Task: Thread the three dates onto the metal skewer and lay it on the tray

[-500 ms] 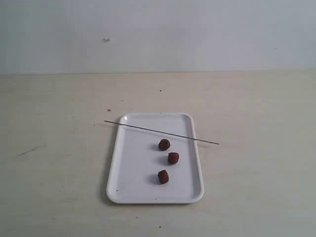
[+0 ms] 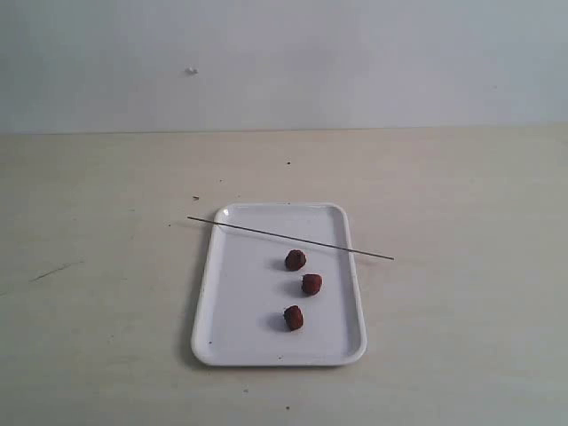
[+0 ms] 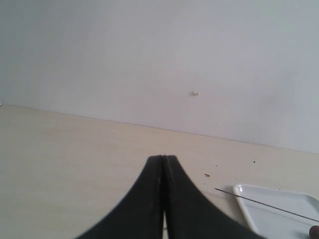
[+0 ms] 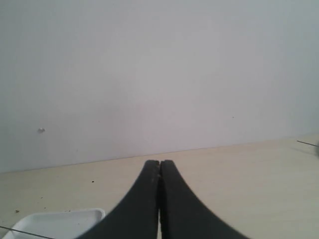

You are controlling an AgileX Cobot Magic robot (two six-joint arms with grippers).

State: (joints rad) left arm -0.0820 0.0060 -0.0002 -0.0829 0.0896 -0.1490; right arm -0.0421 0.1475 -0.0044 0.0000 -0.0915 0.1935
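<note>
The white tray (image 2: 240,302) lies in the middle of the table. Three dark red-brown dates rest on its right half in a row: one (image 2: 295,260), one (image 2: 311,284), one (image 2: 294,318). The thin metal skewer (image 2: 290,238) lies slanted across the tray's far end, both ends sticking out over the table. Neither arm shows in the exterior view. My left gripper (image 3: 163,157) is shut and holds nothing; the tray's corner (image 3: 259,206) and the skewer (image 3: 269,204) show beside it. My right gripper (image 4: 160,162) is shut too, empty, with the tray's corner (image 4: 60,219) to its side.
The pale wooden table (image 2: 461,195) runs back to a plain light wall (image 2: 355,62). A few small dark specks (image 2: 287,163) dot the tabletop behind the tray.
</note>
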